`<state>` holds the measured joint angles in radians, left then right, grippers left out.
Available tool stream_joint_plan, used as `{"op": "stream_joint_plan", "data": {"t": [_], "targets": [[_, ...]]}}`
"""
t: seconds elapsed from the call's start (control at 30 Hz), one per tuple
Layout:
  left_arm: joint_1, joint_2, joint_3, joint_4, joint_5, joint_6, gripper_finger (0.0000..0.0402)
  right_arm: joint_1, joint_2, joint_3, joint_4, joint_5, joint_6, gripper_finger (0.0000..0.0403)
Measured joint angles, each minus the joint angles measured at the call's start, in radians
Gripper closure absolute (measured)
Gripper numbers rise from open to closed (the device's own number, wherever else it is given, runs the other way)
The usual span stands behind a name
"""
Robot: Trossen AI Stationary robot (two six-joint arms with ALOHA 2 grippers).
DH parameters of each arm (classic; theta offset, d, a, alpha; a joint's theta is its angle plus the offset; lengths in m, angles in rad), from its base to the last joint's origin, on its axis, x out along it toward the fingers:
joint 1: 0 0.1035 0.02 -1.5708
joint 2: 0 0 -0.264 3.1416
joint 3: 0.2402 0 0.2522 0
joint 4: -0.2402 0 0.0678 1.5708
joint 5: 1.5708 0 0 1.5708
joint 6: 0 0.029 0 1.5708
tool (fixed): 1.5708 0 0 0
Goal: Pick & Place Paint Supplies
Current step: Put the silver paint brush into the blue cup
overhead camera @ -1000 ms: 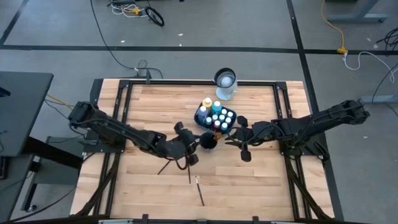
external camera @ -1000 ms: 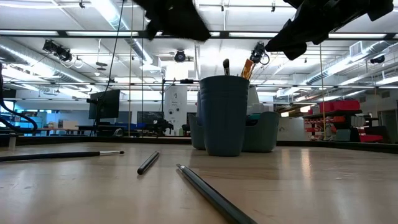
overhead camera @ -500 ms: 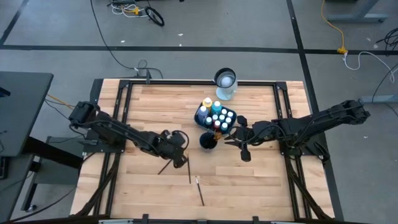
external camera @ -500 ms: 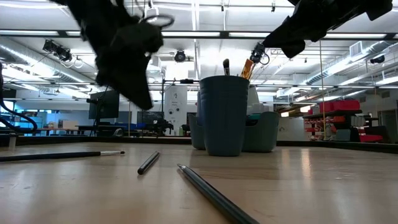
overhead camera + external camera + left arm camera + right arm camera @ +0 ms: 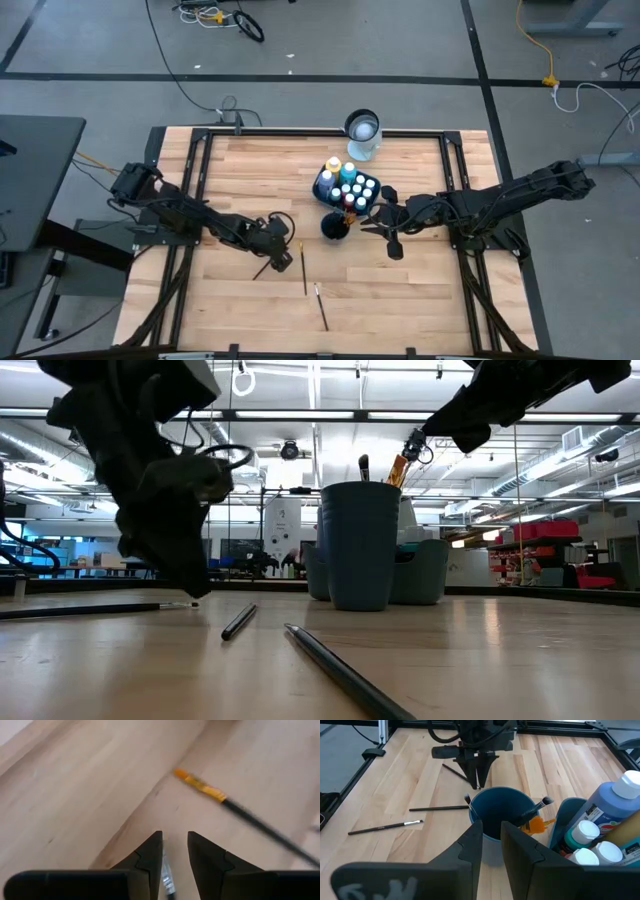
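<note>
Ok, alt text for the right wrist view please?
The right gripper, fingers slightly apart and empty, hangs by a blue cup holding brushes. Behind the cup the left gripper reaches down to the wooden table, where three brushes lie; paint bottles stand in a holder alongside.

Counts from my side:
- Loose brushes on tabletop: 3 [image 5: 262,268] [image 5: 303,272] [image 5: 321,306].
- Brushes standing in blue cup [image 5: 335,227]: 2 seen [image 5: 468,800] [image 5: 543,801], plus 1 orange-tipped piece I can't identify.
- Blue cup: 1.
- Blue caddy [image 5: 322,186] of bottles: 1.
- Tall yellow bottle [image 5: 334,166]: 1.
- Big blue bottle [image 5: 615,805], white cap: 1.
- Small bottles: packed too tight to count.
- Glass jar [image 5: 362,130]: 1.
- Arms, mine: 2.
</note>
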<state>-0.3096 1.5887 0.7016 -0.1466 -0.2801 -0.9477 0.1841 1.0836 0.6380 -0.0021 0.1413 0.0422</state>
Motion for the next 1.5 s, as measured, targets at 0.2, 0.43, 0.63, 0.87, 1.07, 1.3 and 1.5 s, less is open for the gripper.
{"op": "stream_joint_plan", "data": {"t": [0.2,0.43,0.63,0.87,1.07,1.3,1.5], "targets": [[0.0,0.0,-0.033,0.001,0.003,0.001,0.0301,0.0,0.0,0.0,0.0,0.0,0.0,0.0331],[0.0,0.0,-0.035,0.006,-0.016,0.005,0.0302,0.0,0.0,0.0,0.001,0.0,0.0,0.0331],[0.0,0.022,-0.035,0.014,-0.053,0.022,0.0328,0.0,0.0,0.0,0.002,0.0,0.0,0.0331],[-0.004,0.034,-0.033,0.016,-0.044,0.015,0.0352,0.0,0.0,0.0,0.002,0.0,0.0,0.0331],[-0.002,0.026,-0.033,0.001,0.032,0.019,0.0366,0.0,0.0,0.0,0.002,0.0,0.0,0.0331],[-0.005,0.026,-0.031,-0.041,0.06,0.12,0.0344,0.0,0.0,0.0,0.002,0.0,-0.002,0.0331],[-0.005,0.026,-0.032,-0.051,0.073,0.142,0.0335,0.0,0.0,0.0,0.002,0.0,-0.001,0.0331]]}}
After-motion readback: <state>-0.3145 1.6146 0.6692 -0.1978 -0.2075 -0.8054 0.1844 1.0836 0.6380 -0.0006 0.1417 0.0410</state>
